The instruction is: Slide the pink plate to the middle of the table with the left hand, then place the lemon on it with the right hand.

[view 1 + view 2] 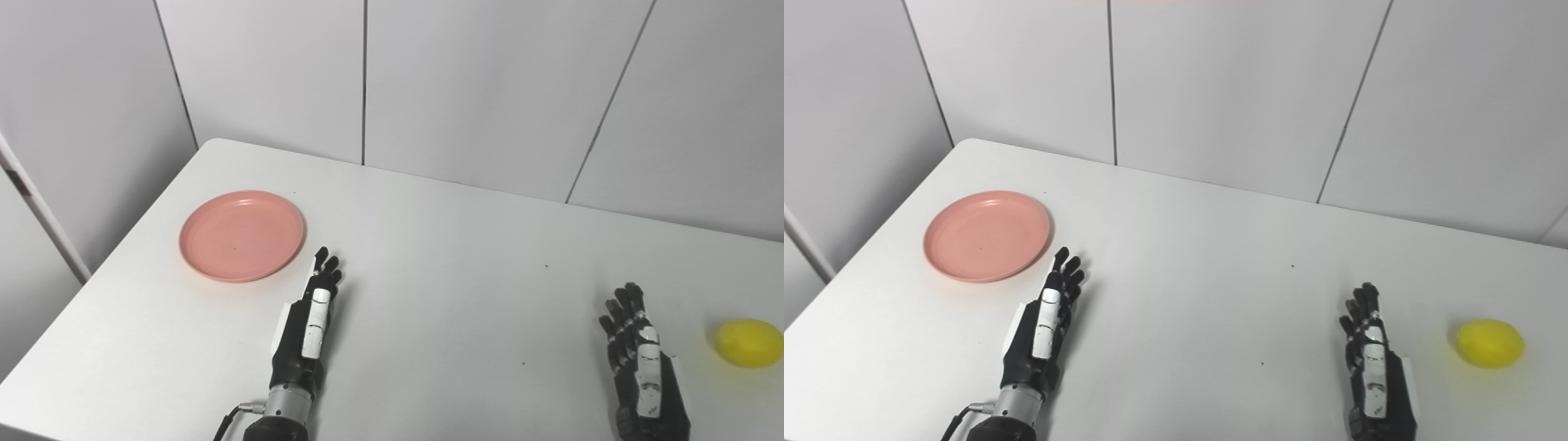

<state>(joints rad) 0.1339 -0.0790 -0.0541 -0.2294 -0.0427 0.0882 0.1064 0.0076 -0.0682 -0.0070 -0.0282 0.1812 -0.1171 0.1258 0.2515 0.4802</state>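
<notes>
A round pink plate point(241, 235) lies flat on the left part of the white table point(429, 275). My left hand point(309, 321) rests just right of and nearer than the plate, fingers stretched out, open and holding nothing; its fingertips end a short way from the plate's rim. A yellow lemon point(750, 343) sits on the table at the far right. My right hand point(640, 358) is near the front edge, left of the lemon with a gap between them, open with fingers straight. In the right eye view the plate point(987, 235), the lemon point(1489, 343) and both hands show the same layout.
Grey wall panels point(478, 86) stand close behind the table's far edge. The table's left edge runs diagonally past the plate. A black cable point(228, 419) leaves my left wrist at the bottom.
</notes>
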